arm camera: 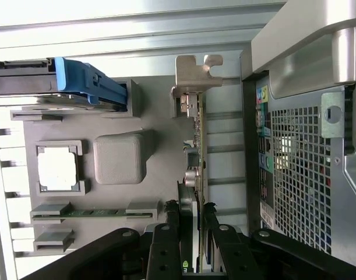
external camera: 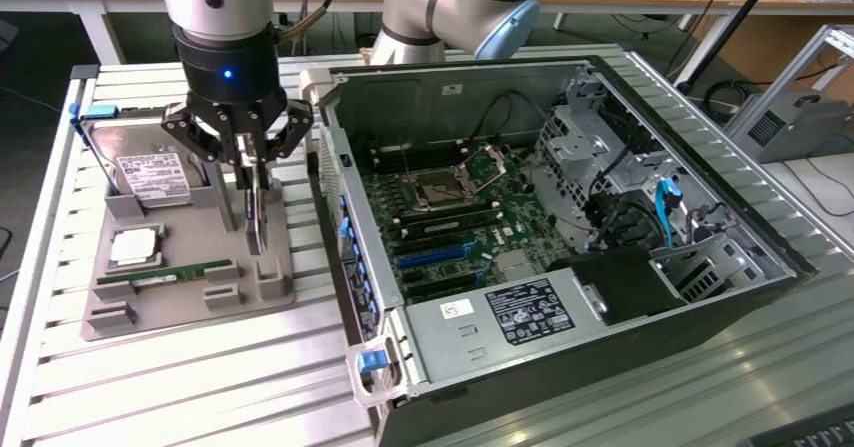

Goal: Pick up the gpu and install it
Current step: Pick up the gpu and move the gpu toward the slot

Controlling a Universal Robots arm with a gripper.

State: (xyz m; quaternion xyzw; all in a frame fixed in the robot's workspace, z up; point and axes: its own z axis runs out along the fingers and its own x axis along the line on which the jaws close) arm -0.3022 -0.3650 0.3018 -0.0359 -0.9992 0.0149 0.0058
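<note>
We note the end effector [external camera: 254, 187] clamped on the gpu [external camera: 256, 229], fingers [arm camera: 165, 242] pressing both faces of the card, which stands on edge directly beneath it at the grey tray [external camera: 200, 302] on the counter [external camera: 200, 387], open computer case [external camera: 441, 82] just beside.
</note>
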